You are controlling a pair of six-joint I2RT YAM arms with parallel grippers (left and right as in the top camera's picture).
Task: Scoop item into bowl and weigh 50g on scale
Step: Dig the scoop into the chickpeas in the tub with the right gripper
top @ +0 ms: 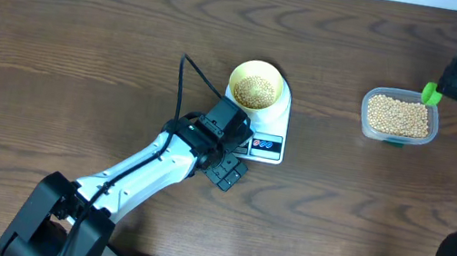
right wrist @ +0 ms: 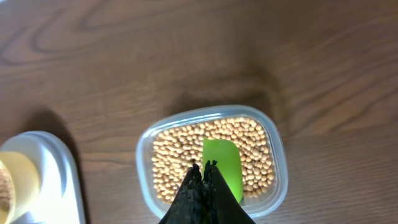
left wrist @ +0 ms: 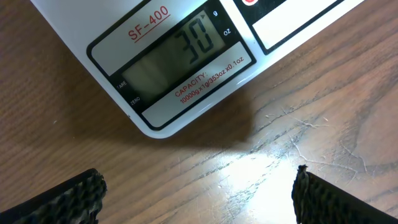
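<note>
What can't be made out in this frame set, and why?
Overhead: scale readout, too small, left arm over its front.
Left wrist: bowl, cut off beyond the top edge.
Right wrist: green scoop's handle, hidden behind the shut right claw; bowl cropped by the left edge.

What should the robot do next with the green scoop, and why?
Probably lower the right end effector so its green scoop digs into the soybeans in the clear tub. The scale display reads 30, short of 50, so the yellow bowl likely needs more.
</note>
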